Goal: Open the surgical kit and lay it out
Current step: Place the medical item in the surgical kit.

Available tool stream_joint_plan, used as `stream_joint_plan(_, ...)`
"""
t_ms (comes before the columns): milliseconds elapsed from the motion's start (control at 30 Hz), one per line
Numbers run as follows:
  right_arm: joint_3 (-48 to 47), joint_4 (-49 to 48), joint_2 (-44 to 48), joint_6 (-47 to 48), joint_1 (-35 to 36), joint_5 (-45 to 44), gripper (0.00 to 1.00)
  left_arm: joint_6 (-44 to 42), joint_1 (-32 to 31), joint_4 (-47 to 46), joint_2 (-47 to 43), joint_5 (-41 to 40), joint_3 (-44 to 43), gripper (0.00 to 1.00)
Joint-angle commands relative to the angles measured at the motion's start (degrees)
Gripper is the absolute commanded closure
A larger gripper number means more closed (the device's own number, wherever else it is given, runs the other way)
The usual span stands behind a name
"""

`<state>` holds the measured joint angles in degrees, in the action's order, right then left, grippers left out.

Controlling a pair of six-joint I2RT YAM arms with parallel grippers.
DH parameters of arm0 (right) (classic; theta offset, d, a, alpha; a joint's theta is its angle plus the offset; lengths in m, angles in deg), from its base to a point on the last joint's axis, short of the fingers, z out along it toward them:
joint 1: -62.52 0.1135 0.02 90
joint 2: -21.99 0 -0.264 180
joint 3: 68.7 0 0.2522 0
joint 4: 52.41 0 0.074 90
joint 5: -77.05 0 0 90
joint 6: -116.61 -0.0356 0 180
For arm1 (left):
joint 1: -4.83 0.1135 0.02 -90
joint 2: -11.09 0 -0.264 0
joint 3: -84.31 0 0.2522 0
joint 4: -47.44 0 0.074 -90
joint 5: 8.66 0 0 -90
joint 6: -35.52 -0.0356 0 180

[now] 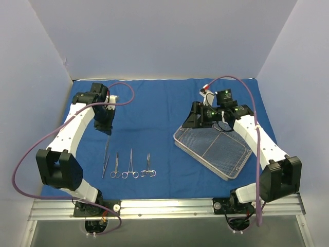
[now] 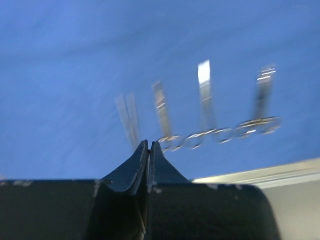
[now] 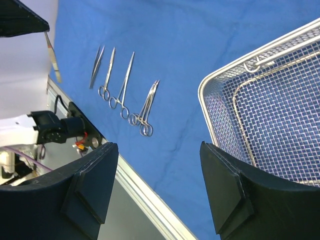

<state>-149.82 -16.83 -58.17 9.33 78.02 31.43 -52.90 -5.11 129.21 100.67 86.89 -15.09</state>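
The royal-blue cloth (image 1: 154,108) lies spread flat over the table. The wire-mesh tray (image 1: 213,149) sits on it at the right and holds no instruments; its corner shows in the right wrist view (image 3: 270,110). Tweezers (image 1: 105,159) and three ring-handled forceps (image 1: 130,165) lie in a row at the near left, also seen in the right wrist view (image 3: 122,85). My left gripper (image 1: 107,128) is shut just beyond the tweezers' tip. A slim steel strip (image 3: 52,62) hangs from it. My right gripper (image 3: 157,145) is open and empty over the tray's far left corner.
The table's metal front rail (image 1: 164,208) runs along the near edge, with both arm bases on it. Grey walls close in the back and both sides. The instruments appear blurred in the left wrist view (image 2: 205,100).
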Motion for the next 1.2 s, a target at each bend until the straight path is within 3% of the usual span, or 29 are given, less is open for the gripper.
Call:
stream_joint_plan(0,-0.50,0.68,-0.61,3.04,1.80,-0.43,0.33,-0.63,0.18,7.85,0.60,-13.79,-0.93,0.98)
stream_joint_plan(167,-2.25,1.90,-1.66,4.97,3.65,-1.58,0.33,-3.24,0.62,6.00,2.69,-15.39,1.35,0.98)
stream_joint_plan(633,-1.47,2.70,-1.23,5.94,3.65,-3.33,0.33,-6.50,9.14,-1.03,12.28,-7.92,8.74,0.98)
stream_joint_plan(1167,-1.64,2.61,-3.07,5.77,3.65,-2.98,0.32,-6.77,14.50,-4.64,17.20,-5.54,9.97,0.98)
